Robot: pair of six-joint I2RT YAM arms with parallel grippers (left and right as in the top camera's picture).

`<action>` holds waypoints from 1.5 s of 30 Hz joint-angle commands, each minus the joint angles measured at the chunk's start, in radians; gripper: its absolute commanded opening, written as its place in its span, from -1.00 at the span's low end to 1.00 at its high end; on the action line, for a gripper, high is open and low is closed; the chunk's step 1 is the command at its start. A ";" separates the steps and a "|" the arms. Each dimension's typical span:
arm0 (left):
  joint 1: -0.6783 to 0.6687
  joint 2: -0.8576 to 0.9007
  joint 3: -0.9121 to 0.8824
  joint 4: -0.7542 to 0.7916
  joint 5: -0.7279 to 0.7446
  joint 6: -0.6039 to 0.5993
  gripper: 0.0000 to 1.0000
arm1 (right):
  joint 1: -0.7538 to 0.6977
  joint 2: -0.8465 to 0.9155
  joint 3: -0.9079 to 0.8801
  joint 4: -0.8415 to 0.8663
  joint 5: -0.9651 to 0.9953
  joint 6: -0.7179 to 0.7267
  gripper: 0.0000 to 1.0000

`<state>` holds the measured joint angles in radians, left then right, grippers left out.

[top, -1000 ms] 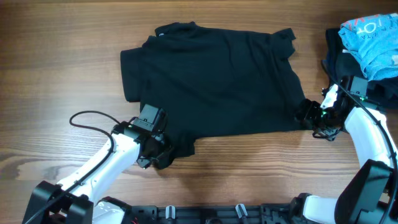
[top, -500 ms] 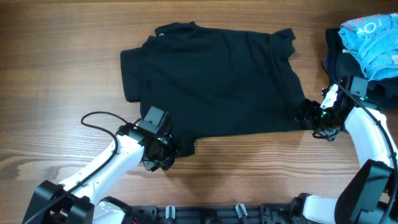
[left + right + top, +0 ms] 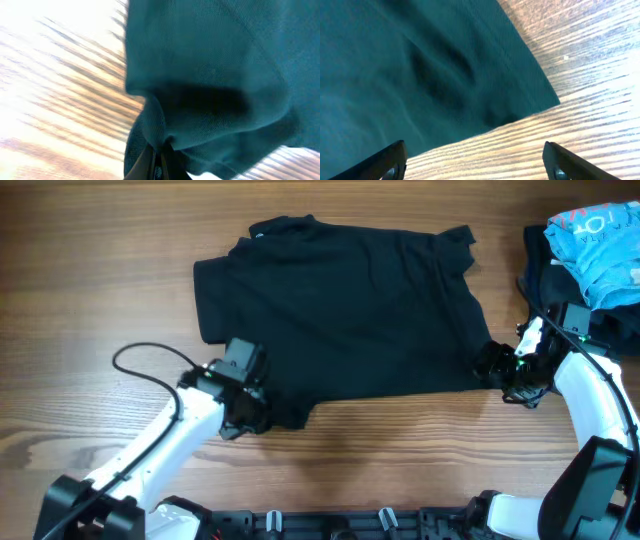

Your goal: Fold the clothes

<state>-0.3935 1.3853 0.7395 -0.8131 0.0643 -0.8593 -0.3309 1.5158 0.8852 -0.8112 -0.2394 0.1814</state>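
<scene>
The black T-shirt [image 3: 345,310] lies spread flat mid-table [image 3: 90,270], collar toward the left and hem along the right side. The left gripper [image 3: 252,415] sits at the near-side sleeve, jaws pinched tight on a bunch of that fabric (its wrist view shows cloth gathered between them). The right gripper [image 3: 495,368] is at the near-right hem corner, jaws wide and holding nothing, with the corner just ahead of it. The fold likely runs from the near side to the far side, so the right side needs its grip first.
</scene>
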 commanded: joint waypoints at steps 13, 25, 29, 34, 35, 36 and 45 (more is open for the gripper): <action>0.172 -0.037 0.089 -0.079 -0.122 0.072 -0.92 | -0.003 0.040 -0.089 0.161 0.060 0.056 0.57; 0.269 -0.037 0.089 -0.047 -0.122 0.120 -0.92 | 0.005 0.040 -0.157 0.182 0.083 0.056 0.33; 0.269 -0.037 0.089 -0.045 -0.121 0.120 -0.92 | 0.007 0.040 -0.208 0.232 0.082 0.056 0.33; 0.268 -0.037 0.089 -0.045 -0.118 0.120 -0.92 | 0.007 0.040 -0.218 0.274 0.075 0.057 0.00; 0.268 -0.037 0.089 -0.045 -0.118 0.120 -0.92 | 0.009 0.040 -0.218 0.279 0.065 0.058 -0.46; 0.268 -0.037 0.089 -0.047 -0.118 0.120 -0.92 | 0.010 0.040 -0.218 0.282 0.056 0.059 -0.61; 0.269 -0.048 0.092 -0.083 -0.118 0.124 -0.92 | 0.011 0.016 -0.103 0.120 0.040 0.064 -0.91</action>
<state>-0.1341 1.3613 0.8181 -0.8669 -0.0334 -0.7597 -0.3298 1.5356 0.7017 -0.5999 -0.1909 0.2451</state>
